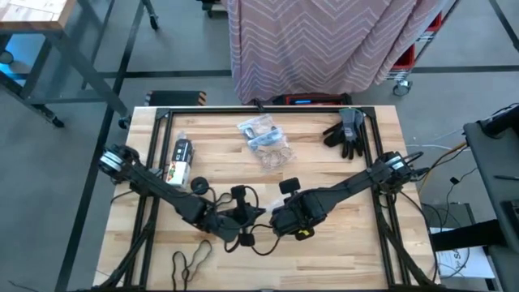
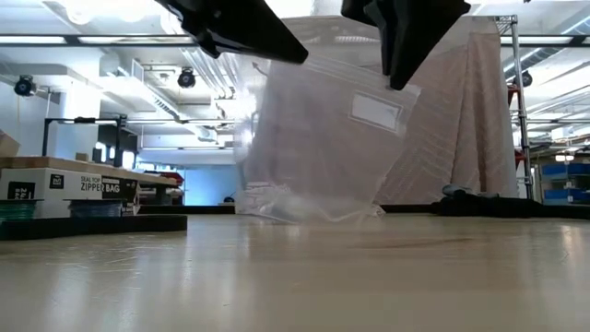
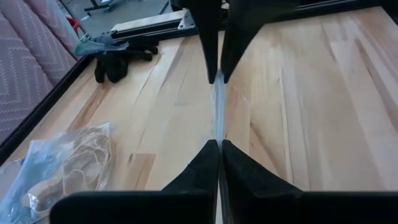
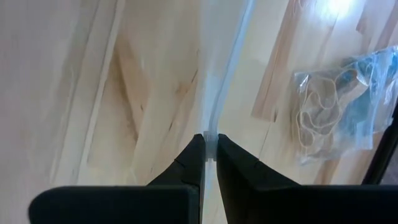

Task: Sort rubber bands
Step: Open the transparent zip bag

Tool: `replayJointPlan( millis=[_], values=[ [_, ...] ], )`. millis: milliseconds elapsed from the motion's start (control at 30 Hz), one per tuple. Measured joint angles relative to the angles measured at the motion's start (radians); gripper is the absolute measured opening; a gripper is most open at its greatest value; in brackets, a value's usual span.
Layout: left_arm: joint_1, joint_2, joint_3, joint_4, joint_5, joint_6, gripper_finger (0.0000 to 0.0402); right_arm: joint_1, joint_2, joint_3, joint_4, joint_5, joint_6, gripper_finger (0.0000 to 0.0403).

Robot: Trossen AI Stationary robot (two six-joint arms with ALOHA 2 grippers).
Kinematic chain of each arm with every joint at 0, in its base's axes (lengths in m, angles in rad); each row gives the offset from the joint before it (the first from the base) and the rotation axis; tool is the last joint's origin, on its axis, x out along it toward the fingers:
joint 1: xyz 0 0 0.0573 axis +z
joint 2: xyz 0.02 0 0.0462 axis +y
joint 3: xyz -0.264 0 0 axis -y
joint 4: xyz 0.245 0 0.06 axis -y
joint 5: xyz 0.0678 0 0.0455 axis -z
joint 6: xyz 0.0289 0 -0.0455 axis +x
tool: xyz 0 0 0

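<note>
Clear plastic, a zip bag (image 2: 318, 148), hangs in the air between the two grippers over the front middle of the wooden counter (image 1: 340, 259). The left gripper (image 3: 217, 144) is clamped on one part of the bag's top edge, and the right gripper (image 4: 210, 138) is clamped on the same thin edge a little further along. In the low view the bag hangs down with its bottom close to the counter, and it has a white label.

A few rubber bands (image 1: 190, 259) lie loose on the counter near the front edge, on the left arm's side. More tan bands lie inside a crinkled bag pile (image 1: 266, 139) at the back middle of the counter. A dark glove (image 1: 347, 131) lies at the back right. A flat box (image 1: 179, 161) lies at the back left, beside the left arm.
</note>
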Motion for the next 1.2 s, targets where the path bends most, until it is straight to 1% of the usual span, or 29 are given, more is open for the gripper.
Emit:
replayJointPlan(
  millis=[333,667,767,867,933,1033,1133,1200],
  values=[
    [-0.009,-0.021,0.000,-0.074,0.004,-0.029,0.0000,0.000,0.000,0.000,-0.044,0.003,0.036,0.0018],
    [-0.020,-0.037,0.000,-0.089,0.007,-0.030,0.0000,0.000,0.000,0.000,-0.054,0.001,0.035,0.0021],
    [-0.022,-0.037,0.000,-0.097,0.007,-0.031,0.0000,0.000,-0.002,-0.001,-0.051,-0.004,0.042,0.0039],
    [-0.025,-0.038,0.000,-0.106,0.010,-0.035,0.0000,0.001,-0.018,-0.003,-0.046,0.009,0.062,0.0073],
    [-0.029,-0.038,0.000,-0.115,0.010,-0.037,0.0000,0.001,-0.042,-0.003,-0.048,0.041,0.091,0.0097],
    [-0.033,-0.039,0.000,-0.113,0.010,-0.037,0.0000,0.007,-0.101,-0.009,-0.035,0.055,0.127,0.0125],
    [-0.035,-0.039,0.000,-0.112,0.010,-0.037,0.0000,0.035,-0.168,-0.042,-0.020,0.126,0.163,0.0135],
    [-0.036,-0.039,0.000,-0.112,0.010,-0.037,0.0000,0.059,-0.215,-0.088,0.003,0.153,0.190,0.0135]
  ],
)
